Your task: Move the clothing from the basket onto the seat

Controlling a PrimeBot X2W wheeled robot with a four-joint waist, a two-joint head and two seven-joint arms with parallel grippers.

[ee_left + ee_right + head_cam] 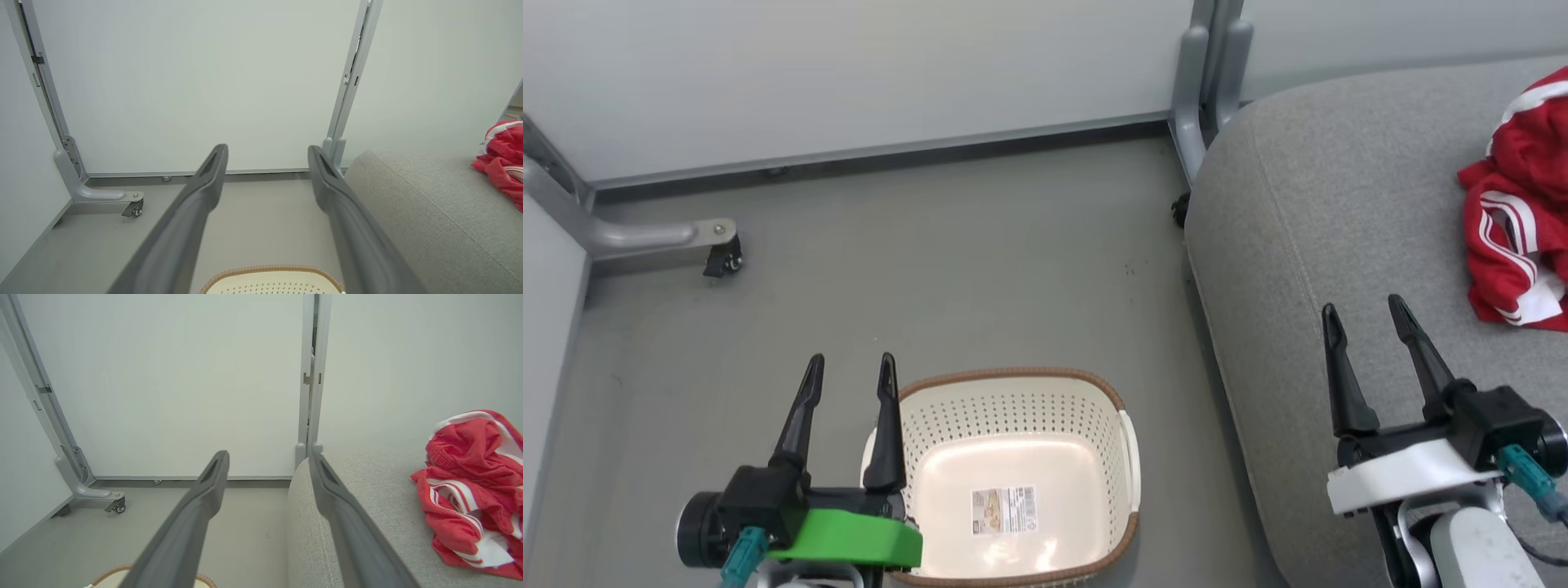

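Note:
The red clothing (1521,220) with white stripes lies crumpled on the grey seat (1307,245) at the far right; the right wrist view has the clothing (470,490) on the seat (367,498) too. The cream basket (1013,478) with its brown rim stands on the floor at bottom centre, holding just its label sticker (1005,510). My left gripper (849,376) is open at the basket's left rim, nothing between its fingers. My right gripper (1368,314) is open over the seat's front part, left of the clothing, holding nothing.
Grey floor (931,269) runs between basket and white partition panels (849,73). A partition foot with a caster (719,257) sits at the left; a grey post (1205,90) stands by the seat's back corner.

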